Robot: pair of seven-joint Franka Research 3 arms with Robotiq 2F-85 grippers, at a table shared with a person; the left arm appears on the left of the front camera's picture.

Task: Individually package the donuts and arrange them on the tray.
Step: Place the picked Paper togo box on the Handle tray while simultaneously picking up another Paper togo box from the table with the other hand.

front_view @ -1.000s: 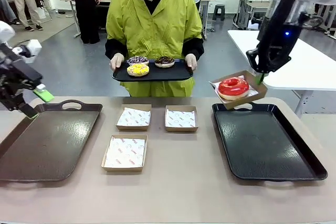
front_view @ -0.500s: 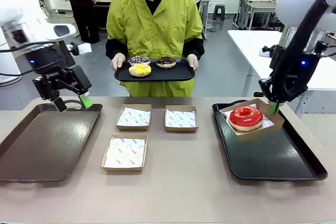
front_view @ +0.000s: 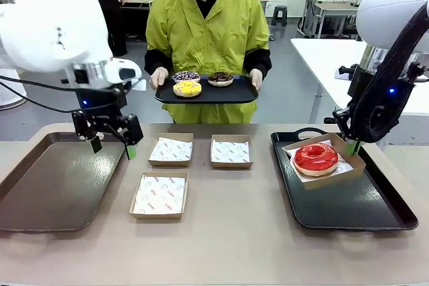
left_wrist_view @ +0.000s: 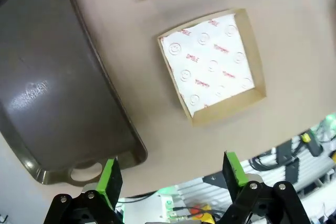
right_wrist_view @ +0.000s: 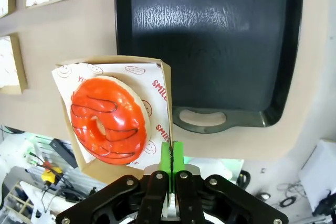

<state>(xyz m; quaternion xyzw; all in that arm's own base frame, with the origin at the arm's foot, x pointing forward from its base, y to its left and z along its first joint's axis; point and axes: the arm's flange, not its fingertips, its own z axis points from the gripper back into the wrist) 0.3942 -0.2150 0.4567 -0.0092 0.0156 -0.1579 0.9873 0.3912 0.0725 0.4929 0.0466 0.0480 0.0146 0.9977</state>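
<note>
donuts [front_view: 316, 157] four, boxes [front_view: 159, 195] four, trays [front_view: 40, 185] three

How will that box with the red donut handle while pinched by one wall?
Likely flexes: the right pincer grips the box by one thin cardboard wall. The glossy red donut may slide on the paper liner if it tips.

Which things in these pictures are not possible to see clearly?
- Front view: whether the donut box touches the black tray or hangs above it; the angle hides any gap.
- Front view: the brown tray, its left corner cut off by the edge.
- Right wrist view: the box wall pinched by the right hand, hidden in its grip.
</note>
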